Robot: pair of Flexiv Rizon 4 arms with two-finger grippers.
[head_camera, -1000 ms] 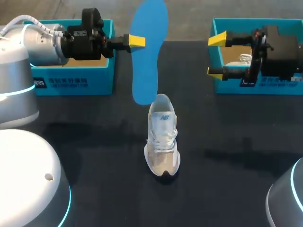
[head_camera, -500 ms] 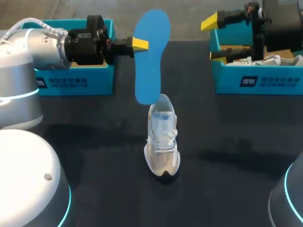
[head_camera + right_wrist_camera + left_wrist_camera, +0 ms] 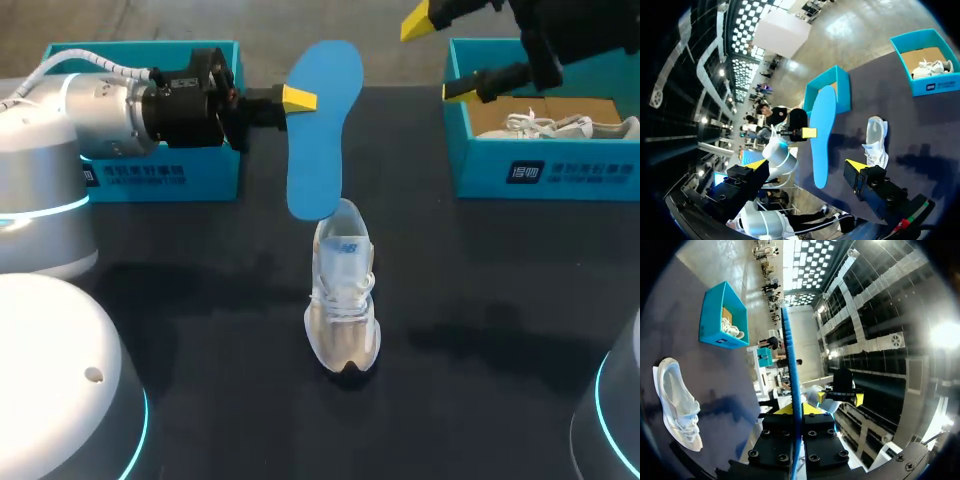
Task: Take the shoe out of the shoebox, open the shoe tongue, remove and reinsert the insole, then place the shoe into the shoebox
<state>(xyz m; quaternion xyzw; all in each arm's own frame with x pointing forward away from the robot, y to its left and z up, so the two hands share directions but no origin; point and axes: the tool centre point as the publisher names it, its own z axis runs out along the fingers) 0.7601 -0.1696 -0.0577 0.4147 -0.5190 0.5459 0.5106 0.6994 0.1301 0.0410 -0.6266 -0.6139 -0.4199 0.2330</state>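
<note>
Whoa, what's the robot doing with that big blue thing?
The left gripper holds the blue insole up in the air, close to the white shoe standing on the table. The right gripper is open and empty, raised beside the right shoebox, where another shoe lies.

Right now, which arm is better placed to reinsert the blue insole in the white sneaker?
Left, likely: left gripper holds the flat blue insole by the white sneaker; right gripper hangs open near the teal shoebox.
</note>
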